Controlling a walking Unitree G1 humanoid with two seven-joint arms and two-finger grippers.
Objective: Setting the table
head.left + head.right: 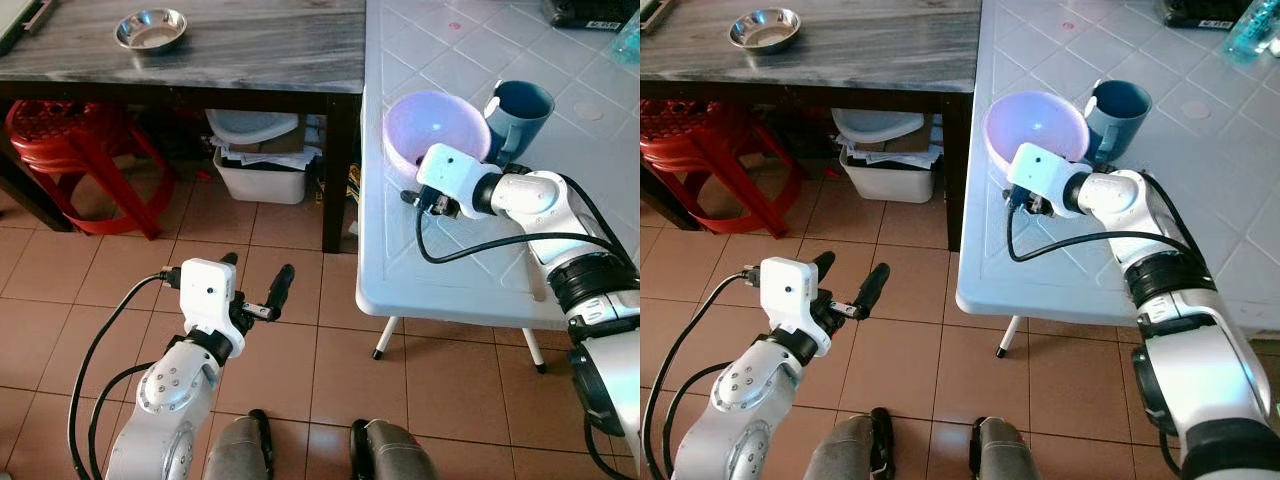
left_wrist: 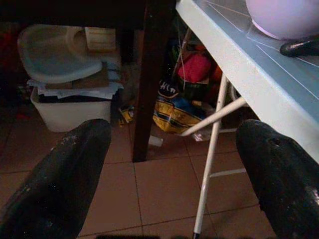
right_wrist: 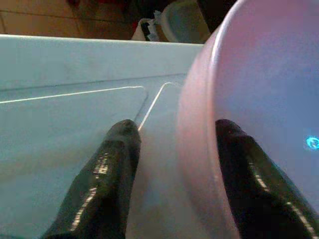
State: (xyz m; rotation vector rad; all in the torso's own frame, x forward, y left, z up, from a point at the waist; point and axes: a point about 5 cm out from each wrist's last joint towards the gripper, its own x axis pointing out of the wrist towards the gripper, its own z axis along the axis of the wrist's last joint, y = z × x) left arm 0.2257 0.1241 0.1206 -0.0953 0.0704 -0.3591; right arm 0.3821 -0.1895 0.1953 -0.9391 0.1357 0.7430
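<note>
From the head views, a pale purple bowl (image 1: 432,128) sits near the left edge of the white bench (image 1: 470,250), just beside a blue mug (image 1: 520,112), while the left gripper (image 1: 258,290) hovers over the tiled floor, fingers apart and empty. In the left wrist view, the bowl rests above the bench's near edge. In the right wrist view, the right gripper (image 3: 172,149) straddles the bowl's rim, one finger inside, not visibly clamped; a loose pinch could tip it off the edge.

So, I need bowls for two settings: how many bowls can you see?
2: a small steel bowl on the dark wooden table, and a lilac plastic bowl on the white tiled table, its rim between the right gripper's fingers.
</note>
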